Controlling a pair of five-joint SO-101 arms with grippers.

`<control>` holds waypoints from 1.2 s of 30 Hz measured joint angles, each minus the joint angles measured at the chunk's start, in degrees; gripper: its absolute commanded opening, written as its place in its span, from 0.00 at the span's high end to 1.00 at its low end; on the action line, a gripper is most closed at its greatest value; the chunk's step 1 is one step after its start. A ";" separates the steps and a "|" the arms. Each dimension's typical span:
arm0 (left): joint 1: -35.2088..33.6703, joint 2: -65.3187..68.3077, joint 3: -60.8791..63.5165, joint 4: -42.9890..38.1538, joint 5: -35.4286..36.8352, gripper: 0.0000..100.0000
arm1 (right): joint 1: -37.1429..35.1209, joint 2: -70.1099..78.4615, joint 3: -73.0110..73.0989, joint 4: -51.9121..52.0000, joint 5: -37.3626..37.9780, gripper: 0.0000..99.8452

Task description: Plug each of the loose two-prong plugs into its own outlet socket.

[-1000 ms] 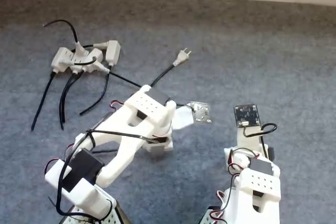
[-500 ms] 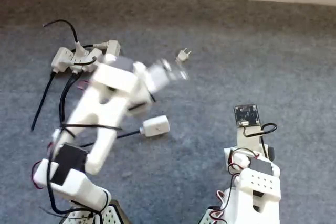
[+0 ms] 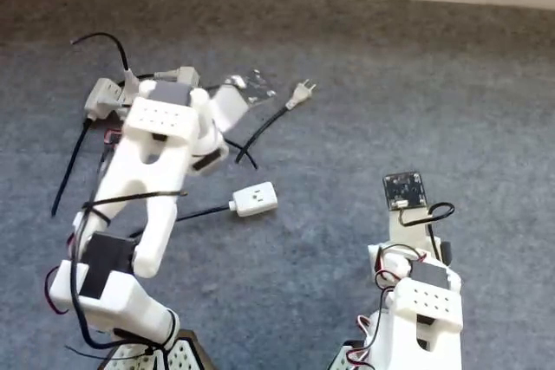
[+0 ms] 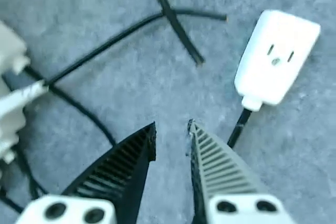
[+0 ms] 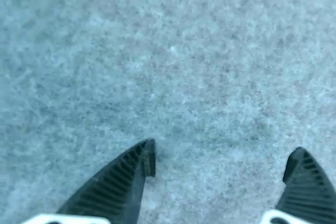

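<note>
Two arms (image 3: 147,171) (image 3: 425,301), one loose plug (image 3: 301,90), one free outlet socket (image 3: 256,199), one plugged cluster (image 3: 98,98).

No text, number or label is showing legibly anywhere. The outlet socket (image 4: 276,59), upper right in the left wrist view, is presenting a plain white face with slots, and the small circuit board (image 3: 406,190) is carrying no readable print.

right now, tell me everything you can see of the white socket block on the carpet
The white socket block is a small rectangular body, plastic by its look, lying flat and face up on the grey carpet. Its face shows two slots and a round hole, with nothing plugged in. A black cord leaves one short end. The left pincer hangs near it, open, not touching.
</note>
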 measured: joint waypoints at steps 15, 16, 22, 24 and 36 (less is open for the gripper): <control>13.01 10.11 6.15 -8.88 1.76 0.89 | 0.00 0.00 0.00 0.00 0.00 0.63; 14.15 10.11 6.15 -7.47 1.76 0.89 | 0.00 0.00 0.00 0.00 0.00 0.63; 20.75 1.41 6.15 0.88 2.20 0.89 | 0.00 0.00 0.00 0.00 0.00 0.63; 22.15 -2.11 7.21 3.34 2.20 0.89 | 0.00 0.00 0.00 0.00 0.00 0.63; 25.76 -13.98 24.62 1.41 2.20 0.89 | 0.00 0.00 0.00 0.00 0.00 0.63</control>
